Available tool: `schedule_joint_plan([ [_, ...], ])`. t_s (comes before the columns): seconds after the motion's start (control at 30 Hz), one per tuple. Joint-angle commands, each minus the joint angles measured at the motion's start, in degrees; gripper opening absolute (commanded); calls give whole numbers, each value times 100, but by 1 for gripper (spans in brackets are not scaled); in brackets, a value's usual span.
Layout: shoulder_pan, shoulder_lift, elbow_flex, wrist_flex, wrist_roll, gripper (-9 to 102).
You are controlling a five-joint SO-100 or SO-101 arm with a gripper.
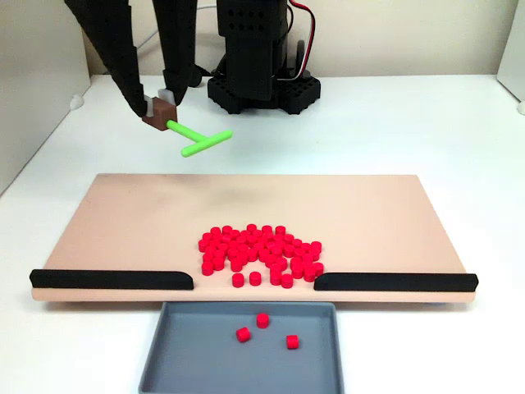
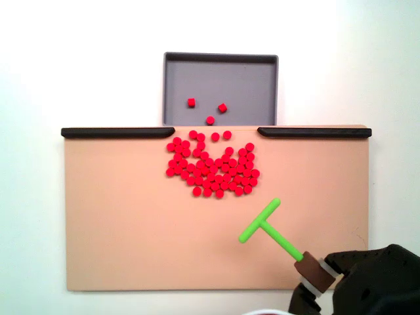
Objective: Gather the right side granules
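Granules (image 1: 261, 253) sit clustered on tan board (image 1: 123, 222) by the gap betw. black rails; three lie in grey tray (image 1: 189, 353). Fingers (image 1: 156, 105) clenched on green T-stick (image 1: 199, 139), well apart from the pile, over bench (image 1: 369, 123).

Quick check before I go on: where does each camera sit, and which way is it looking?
A fixed view: low, beyond the grey tray, facing the arm's base; the gripper holds the green T-shaped stick.
Another fixed view: straight above, looking down at the board; the gripper enters bottom right.
Both share the granules, tray, board and stick.
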Motion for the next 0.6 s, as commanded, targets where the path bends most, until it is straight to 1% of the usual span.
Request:
schedule_joint_plan([
  [0.0, 79, 9, -97, 0, -422, 0],
  [0.17, 158, -149, -114, 0, -747, 0],
  [0.37, 272, -352, -114, -431, -1020, 0],
  [0.5, 378, -448, -114, -519, -1468, 0],
  [0.57, 387, -492, -114, -580, -1529, 0],
])
